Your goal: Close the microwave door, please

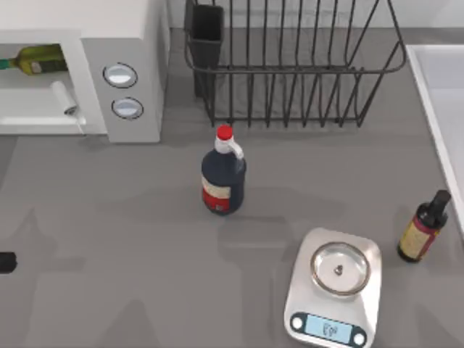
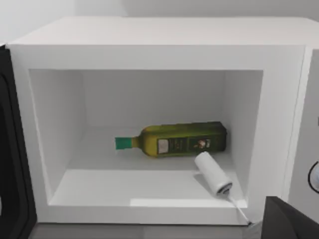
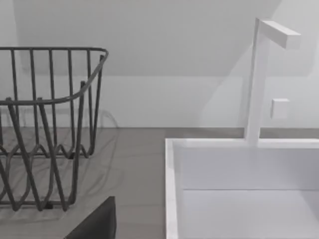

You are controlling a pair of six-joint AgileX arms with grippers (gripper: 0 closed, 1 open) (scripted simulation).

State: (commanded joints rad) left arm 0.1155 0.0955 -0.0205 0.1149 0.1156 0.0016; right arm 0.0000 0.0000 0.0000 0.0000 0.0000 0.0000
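Note:
The microwave (image 1: 123,29) stands at the table's back left, a big white box with two round knobs (image 1: 120,75) on its front panel. Its cavity (image 2: 149,129) is open. The microwave door (image 2: 12,149) is swung out beside the opening, and its dark inner face shows at the edge of the left wrist view. A green oil bottle (image 2: 179,139) lies on its side in the cavity, with a white cylinder (image 2: 212,172) by the front corner. My left gripper (image 1: 6,262) is at the table's left edge, facing the opening. A dark part of my right gripper (image 3: 94,224) shows near the sink.
A wire dish rack (image 1: 290,65) stands at the back centre. A dark jug with a red cap (image 1: 223,174) is mid-table, a kitchen scale (image 1: 335,286) at the front right, and a small dark bottle (image 1: 424,228) beside the white sink (image 1: 438,87).

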